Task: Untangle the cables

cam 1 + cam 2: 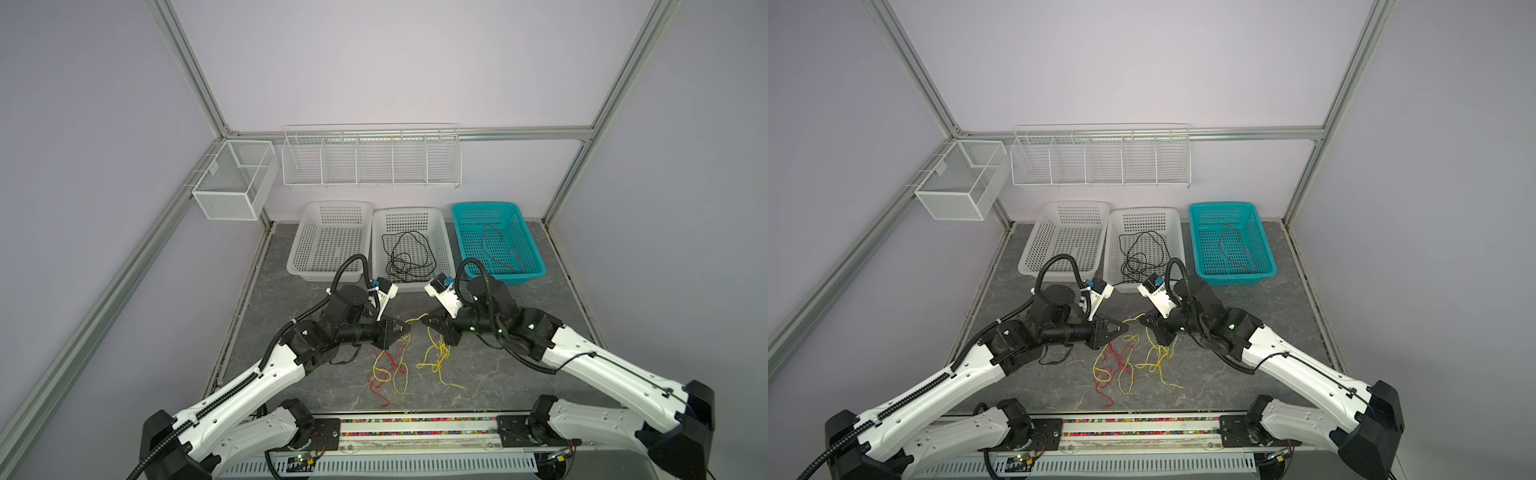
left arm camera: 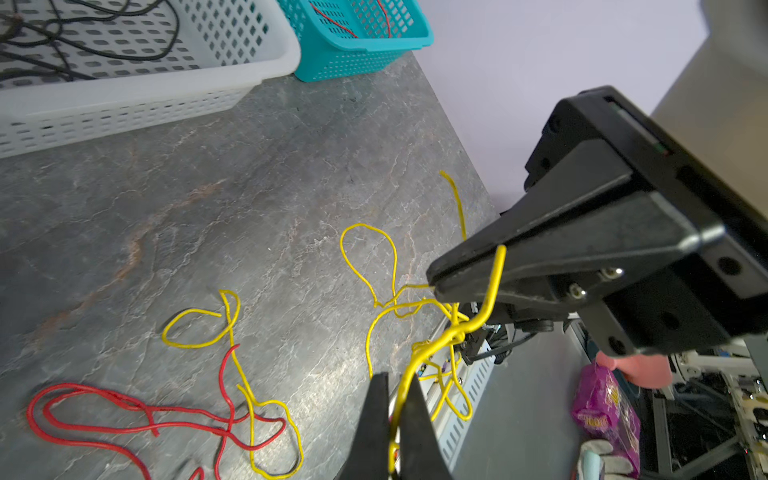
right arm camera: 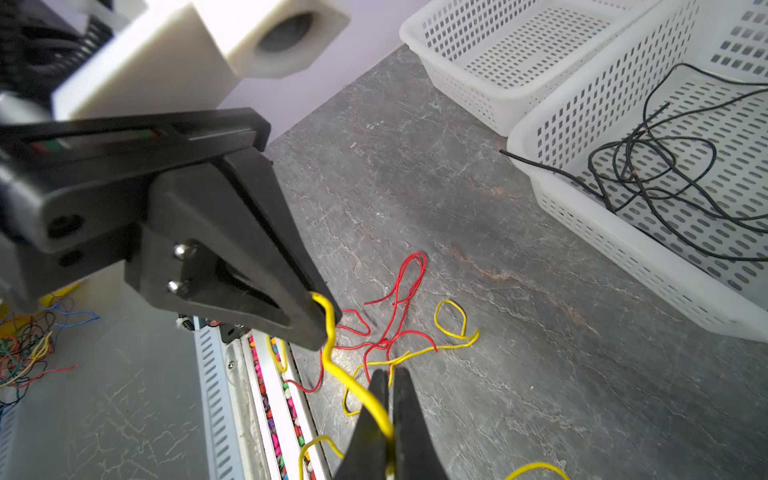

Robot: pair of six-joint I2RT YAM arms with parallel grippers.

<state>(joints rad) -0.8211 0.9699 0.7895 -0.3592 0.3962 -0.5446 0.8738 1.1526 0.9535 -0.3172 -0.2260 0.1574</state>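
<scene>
**Both my grippers pinch the yellow cable**

My left gripper [image 2: 395,376] is pressed together, and the yellow cable [image 2: 440,340] comes out between its two fingers. My right gripper [image 3: 390,371] is pressed together too and pinches the same yellow cable a short way along. The two tips are near each other above the middle of the table [image 1: 266,324], almost facing. In both top views the left gripper [image 1: 409,328] and the right gripper [image 1: 429,330] are close but do not touch.

Between the two grips the cable makes a short bent piece. The rest hangs down and lies in loose loops on the table. Some of the loops cross a red cable [image 3: 401,299] that lies there in curls.

A black cable [image 1: 405,253] is coiled inside the middle white basket [image 1: 409,284]. The other red cable [image 1: 498,245] lies in the blue-green basket [image 1: 505,276].
</scene>
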